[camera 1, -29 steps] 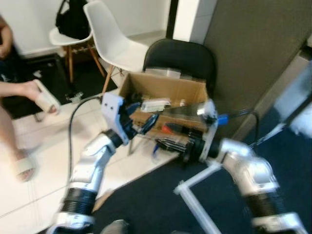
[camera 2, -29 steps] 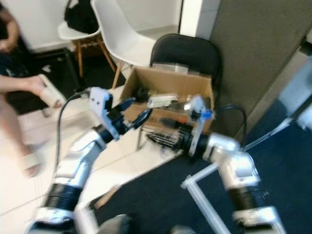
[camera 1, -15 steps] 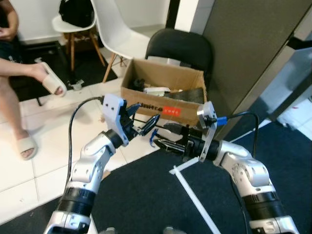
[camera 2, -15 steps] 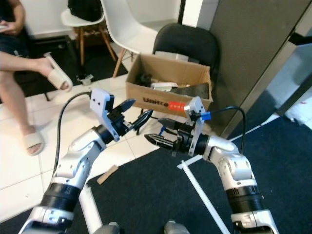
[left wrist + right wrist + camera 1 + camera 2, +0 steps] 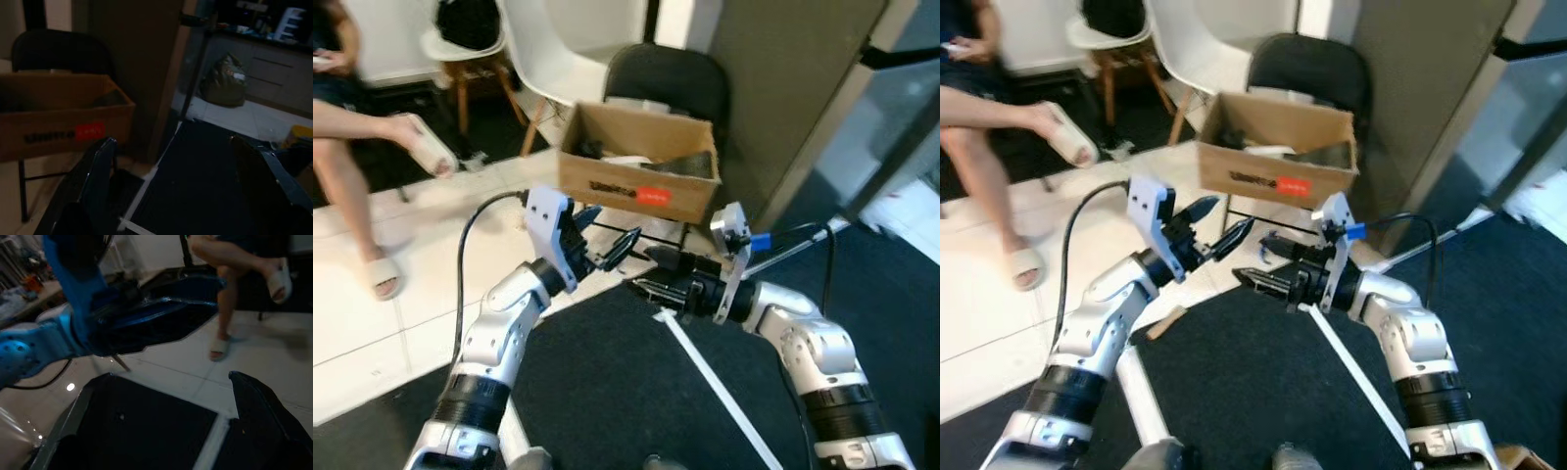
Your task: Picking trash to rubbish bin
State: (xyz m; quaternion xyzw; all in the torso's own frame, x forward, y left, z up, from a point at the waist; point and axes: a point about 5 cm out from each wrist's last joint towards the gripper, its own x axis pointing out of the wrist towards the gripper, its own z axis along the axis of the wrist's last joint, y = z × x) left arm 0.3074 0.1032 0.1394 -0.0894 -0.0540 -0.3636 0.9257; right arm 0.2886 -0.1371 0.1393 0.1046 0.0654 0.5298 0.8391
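A brown cardboard box holding trash sits on a black chair ahead of me. Both arms are raised in front of it, below the box. My left gripper is open, nothing between its fingers, pointing right. My right gripper is open and empty too, pointing left, its tips close to the left one's. A small cardboard scrap lies on the white tiles by the carpet edge. In the left wrist view the box shows beyond the spread fingers.
A person sits at the left, slippered feet out over the tiles. White chairs stand behind. A white strip crosses the dark carpet. A grey partition rises right of the box. A dark full bag lies by cabinets.
The whole picture has shifted, so the camera moved: the box now sits higher and smaller. Both grippers stay open, held out side by side.
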